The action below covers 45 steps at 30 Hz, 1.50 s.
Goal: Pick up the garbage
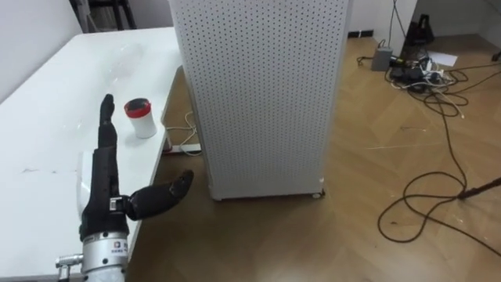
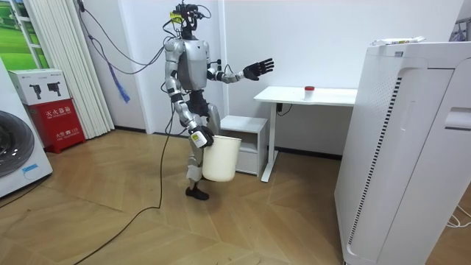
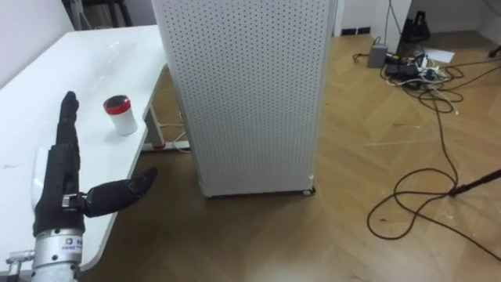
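Observation:
A small white cup with a red lid (image 1: pixel 141 117) stands on the white table (image 1: pixel 47 117), near its right edge; in the room view the cup (image 2: pixel 309 89) is a red dot on the tabletop. My left hand (image 1: pixel 103 176) is raised over the table's near part, open, fingers straight and pointing away, thumb spread past the table edge. It is short of the cup and touches nothing. In the room view I stand left of the table, left hand (image 2: pixel 257 68) stretched toward it. My right hand (image 2: pixel 198 138) hangs low at the rim of a white bin (image 2: pixel 221 159).
A tall white perforated unit (image 1: pixel 258 94) stands on the wood floor close to the table's right edge. Cables and a power strip (image 1: pixel 427 74) lie on the floor at the far right. A low white cabinet (image 2: pixel 246 140) sits beside the table.

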Motion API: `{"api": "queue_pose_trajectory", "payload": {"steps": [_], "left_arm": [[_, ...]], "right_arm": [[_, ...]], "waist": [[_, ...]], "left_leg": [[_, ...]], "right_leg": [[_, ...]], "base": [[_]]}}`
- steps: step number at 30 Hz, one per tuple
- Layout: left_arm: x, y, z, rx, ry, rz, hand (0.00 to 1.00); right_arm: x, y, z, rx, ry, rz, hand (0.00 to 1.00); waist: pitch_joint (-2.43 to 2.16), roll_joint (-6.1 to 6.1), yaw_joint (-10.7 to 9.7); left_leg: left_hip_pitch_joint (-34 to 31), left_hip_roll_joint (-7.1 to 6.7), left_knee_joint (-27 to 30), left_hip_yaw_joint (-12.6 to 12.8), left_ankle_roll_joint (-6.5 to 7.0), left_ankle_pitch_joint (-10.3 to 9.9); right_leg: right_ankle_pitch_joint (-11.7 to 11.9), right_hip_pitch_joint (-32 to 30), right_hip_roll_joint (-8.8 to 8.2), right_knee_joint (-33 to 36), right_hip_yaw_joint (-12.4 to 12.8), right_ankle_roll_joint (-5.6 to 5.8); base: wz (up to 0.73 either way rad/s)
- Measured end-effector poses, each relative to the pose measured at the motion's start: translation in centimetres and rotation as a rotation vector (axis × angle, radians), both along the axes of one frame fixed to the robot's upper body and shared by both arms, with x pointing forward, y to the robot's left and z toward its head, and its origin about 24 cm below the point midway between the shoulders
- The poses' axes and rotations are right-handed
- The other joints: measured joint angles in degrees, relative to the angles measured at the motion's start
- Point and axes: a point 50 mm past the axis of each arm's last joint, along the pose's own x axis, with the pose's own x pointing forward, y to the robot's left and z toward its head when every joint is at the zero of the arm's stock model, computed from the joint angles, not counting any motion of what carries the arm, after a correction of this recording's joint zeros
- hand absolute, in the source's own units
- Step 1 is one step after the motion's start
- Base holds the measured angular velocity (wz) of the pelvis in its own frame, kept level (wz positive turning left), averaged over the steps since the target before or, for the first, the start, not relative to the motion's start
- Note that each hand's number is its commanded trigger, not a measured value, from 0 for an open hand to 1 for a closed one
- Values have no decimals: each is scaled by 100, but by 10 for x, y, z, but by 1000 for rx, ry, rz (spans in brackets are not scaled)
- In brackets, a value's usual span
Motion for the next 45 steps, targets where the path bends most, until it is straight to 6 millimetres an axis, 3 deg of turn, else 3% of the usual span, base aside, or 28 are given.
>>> {"api": "queue_pose_trajectory", "payload": {"steps": [5, 7, 10, 11, 12, 13, 14, 16, 17, 18, 19, 21, 24, 25, 26, 27, 29, 30, 31, 32, 33, 34, 35, 36, 38, 39, 41, 45], "left_arm": [[0, -1, 6, -3, -27, -9, 0], [0, 0, 6, -5, -29, -7, 0], [0, 0, 5, -10, -27, -8, 0], [0, 1, 2, -18, -15, -5, 0], [0, 2, 0, -17, -7, -1, 0], [-2, 6, -3, -14, 8, 14, 0], [-3, 11, -3, -5, 10, 28, 0], [-6, 15, -5, 5, 23, 33, 0], [-10, 17, -9, 7, 39, 38, 0], [-10, 17, -9, 9, 41, 40, 0], [-10, 17, -8, 8, 34, 41, 0], [-11, 18, -8, 5, 32, 45, 0], [-11, 20, -3, 10, 13, 53, 0], [-11, 21, -3, 8, 13, 60, 0], [-13, 22, -6, 6, 22, 64, 0], [-14, 22, -7, 3, 26, 64, 0], [-15, 23, -8, -26, 32, 72, 0], [-16, 23, -8, -27, 32, 73, 0], [-15, 23, -8, -25, 31, 70, 0], [-15, 23, -8, -25, 31, 70, 0], [-15, 23, -8, -24, 32, 70, 0], [-15, 22, -8, -20, 31, 70, 0], [-16, 22, -9, -15, 33, 72, 0], [-16, 23, -9, -16, 34, 75, 0], [-17, 24, -9, -19, 29, 92, 0], [-17, 24, -9, -16, 29, 94, 0], [-18, 25, -10, -16, 29, 101, 0], [-18, 23, -11, -16, 38, 101, 0]], "right_arm": [[7, -1, 4, -5, -23, 1, 100], [8, -1, 4, -4, -28, -2, 100], [10, -2, 5, -5, -29, -10, 100], [11, -4, 5, -8, -30, -14, 100], [12, -5, 6, -13, -35, -16, 100], [17, -5, 8, -17, -46, -9, 100], [19, -3, 8, -12, -51, -8, 100], [15, -1, 6, 7, -42, -18, 100], [12, -1, 5, 9, -34, -18, 100], [12, -1, 5, 12, -34, -15, 100], [12, 0, 5, 22, -38, -7, 100], [14, -1, 6, 24, -43, -3, 100], [21, 3, 9, 34, -66, 22, 100], [22, 4, 10, 43, -76, 32, 100], [22, 3, 10, 50, -75, 43, 100], [22, 3, 10, 48, -73, 49, 100], [20, 5, 9, 49, -61, 79, 100], [20, 4, 9, 50, -58, 82, 100], [18, 2, 9, 43, -52, 79, 100], [18, -1, 9, 33, -50, 76, 100], [17, -2, 9, 27, -45, 71, 100], [15, -4, 7, 16, -31, 60, 100], [13, -7, 7, 3, -24, 50, 100], [13, -8, 7, -4, -23, 47, 100], [13, -11, 8, -12, -24, 38, 100], [13, -11, 8, -12, -23, 37, 100], [12, -11, 8, -12, -21, 44, 100], [11, -13, 8, -18, -21, 40, 100]], "waist": [[40, 42, 86], [68, 57, 118], [81, 102, 188], [128, 161, 259], [218, 258, 262], [207, 340, 261], [202, 357, 246], [177, 300, 107], [110, 248, 35], [63, 271, -2], [17, 216, -26], [13, 209, 33], [1, 133, 181], [39, 73, 247], [49, 93, 287], [67, 127, 297], [78, 130, 298], [70, 107, 297], [90, 26, 257], [103, 3, 195], [112, -22, 188], [137, -87, 189], [144, -109, 199], [152, -121, 194], [118, -89, 192], [114, -119, 197], [57, -286, 186], [40, -271, 184]], "left_leg": [[117, -42, -106, 7, 9, -33], [127, -74, -147, 9, 70, -93], [26, -73, -112, 41, 104, -267], [12, -32, -30, 16, 172, -308], [14, 1, 38, -77, 205, -349], [-56, -22, 111, -346, 259, -422], [-131, -67, 192, -468, 267, -469], [-152, -141, 322, -628, 238, -572], [-162, -133, 416, -717, 200, -636], [-153, -141, 433, -740, 183, -652], [-119, -146, 466, -745, 123, -691], [-13, -7, 516, -702, 19, -779], [106, 230, 800, -723, -169, -924], [-6, 318, 1327, -695, -179, -927], [-273, 488, 2150, -711, -211, -858], [-425, 595, 2631, -729, -225, -755], [-937, 868, 3937, -782, -212, 88], [-1035, 901, 4128, -783, -207, 353], [-1214, 906, 4273, -779, -211, 471], [-1405, 873, 4189, -710, -114, 304], [-1480, 836, 4059, -619, -107, 179], [-1576, 715, 3589, -508, -146, 11], [-1597, 637, 2911, -388, -178, -1], [-1613, 595, 2528, -389, -192, 8], [-1523, 451, 1256, -370, -256, 200], [-1506, 397, 1141, -376, -217, 263], [-1361, 194, 868, -391, -164, 343], [-1148, 37, 668, -399, -131, 335]], "right_leg": [[-27, -251, -49, 434, -119, 46], [-27, -247, -130, 394, -428, 48], [-35, -405, -203, 485, -736, 196], [23, -670, -263, 995, -856, 338], [24, -917, -284, 1271, -891, 556], [-10, -1219, -270, 1138, -791, 660], [141, -1474, -318, 668, -622, 640], [489, -1542, -469, 239, -555, 685], [602, -1470, -538, 270, -755, 561], [646, -1448, -551, 321, -839, 530], [806, -1401, -558, 393, -868, 458], [632, -1340, -506, 603, -966, 413], [231, -1283, -329, 926, -1057, 242], [82, -1258, -284, 1063, -1077, 182], [-72, -1115, -198, 1112, -1092, 108], [-125, -1015, -138, 1119, -1136, 62], [-316, -671, 34, 1145, -1185, -99], [-356, -580, 44, 1140, -1179, -148], [-400, -479, 43, 1102, -1195, -199], [-445, -419, -13, 1085, -1245, -225], [-453, -391, -44, 1070, -1251, -233], [-455, -301, -100, 954, -1264, -232], [-453, -212, -156, 804, -1352, -229], [-447, -176, -158, 734, -1373, -218], [-465, -15, -160, 530, -1594, -174], [-487, 27, -180, 502, -1658, -139], [-494, 179, -296, 268, -1795, -40], [-398, 493, -338, -189, -1817, 118]], "base": [[-21], [-18], [-10], [-31], [-39], [-26], [-7], [43], [59], [61], [52], [27], [5], [-7], [-11], [-11], [-8], [6], [24], [27], [18], [7], [9], [14], [13], [13], [23], [13]]}}
